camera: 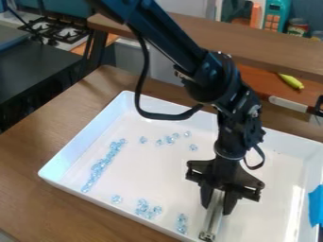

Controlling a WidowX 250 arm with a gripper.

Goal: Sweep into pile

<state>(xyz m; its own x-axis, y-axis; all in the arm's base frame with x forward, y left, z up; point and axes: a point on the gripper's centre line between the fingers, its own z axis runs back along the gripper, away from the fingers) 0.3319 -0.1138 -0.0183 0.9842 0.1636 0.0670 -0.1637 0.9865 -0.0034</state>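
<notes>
I hold the sweeping tool (215, 213) clamped in the end effector (218, 200), near the tray's (88, 141) front edge. Consolidation appears partial: a bead row (97, 167) parallels the left edge; scattered beads (170, 140) require gathering.

No text, label, brand, number or sign can be read
</notes>
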